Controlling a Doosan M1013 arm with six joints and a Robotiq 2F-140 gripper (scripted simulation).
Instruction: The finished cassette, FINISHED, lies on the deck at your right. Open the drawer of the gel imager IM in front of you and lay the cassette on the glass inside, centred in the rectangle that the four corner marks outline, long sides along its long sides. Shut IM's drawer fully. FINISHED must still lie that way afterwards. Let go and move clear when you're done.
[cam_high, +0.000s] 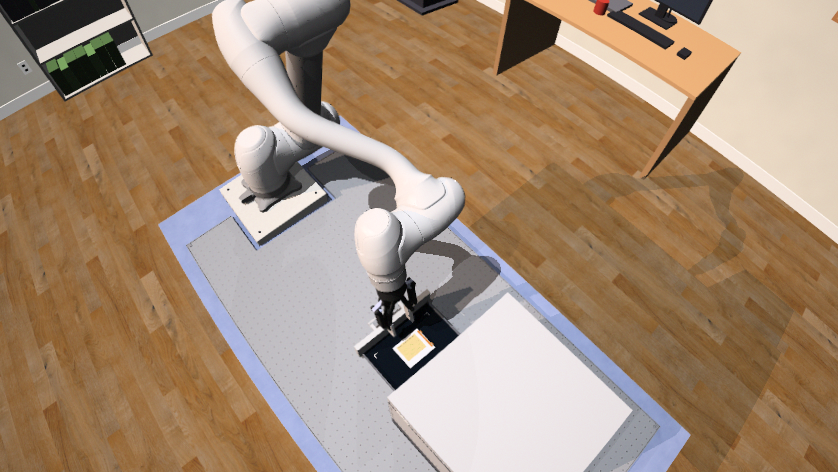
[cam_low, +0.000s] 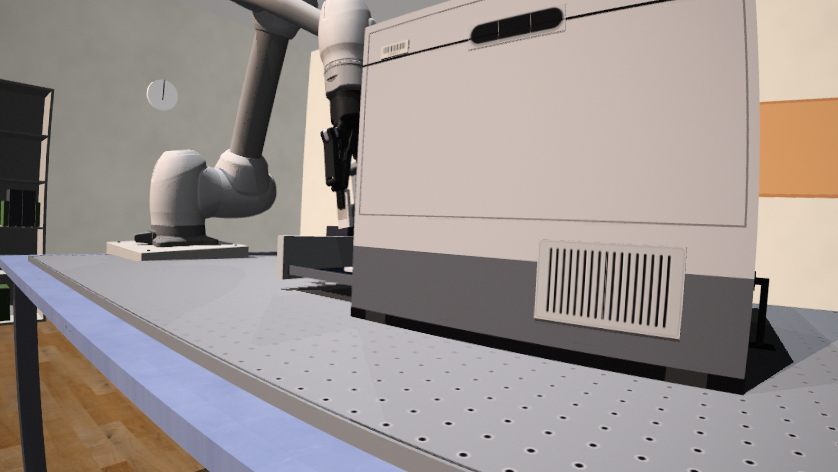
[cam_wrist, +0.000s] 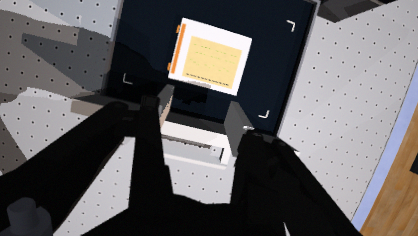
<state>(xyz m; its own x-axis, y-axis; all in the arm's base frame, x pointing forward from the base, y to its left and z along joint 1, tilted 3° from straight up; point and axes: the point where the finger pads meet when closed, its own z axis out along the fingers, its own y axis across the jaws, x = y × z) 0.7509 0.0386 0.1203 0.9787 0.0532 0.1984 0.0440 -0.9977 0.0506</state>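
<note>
The gel imager IM (cam_high: 510, 386) is a large white box, also seen from the side in the exterior view (cam_low: 551, 175). Its drawer stands pulled out toward the arm and shows dark glass. The cassette FINISHED (cam_high: 414, 347) is white with a yellow face and an orange edge. It lies flat on the glass, about midway between the white corner marks, as the wrist view (cam_wrist: 210, 56) shows. My gripper (cam_high: 394, 319) hangs over the drawer's front edge. Its fingers stand partly open astride the white handle (cam_wrist: 192, 142) and hold nothing.
The arm's base plate (cam_high: 274, 202) sits at the far end of the perforated deck. The deck's blue edge (cam_wrist: 385, 165) runs close on the right. A desk (cam_high: 621, 41) and a shelf (cam_high: 76, 46) stand well away on the floor.
</note>
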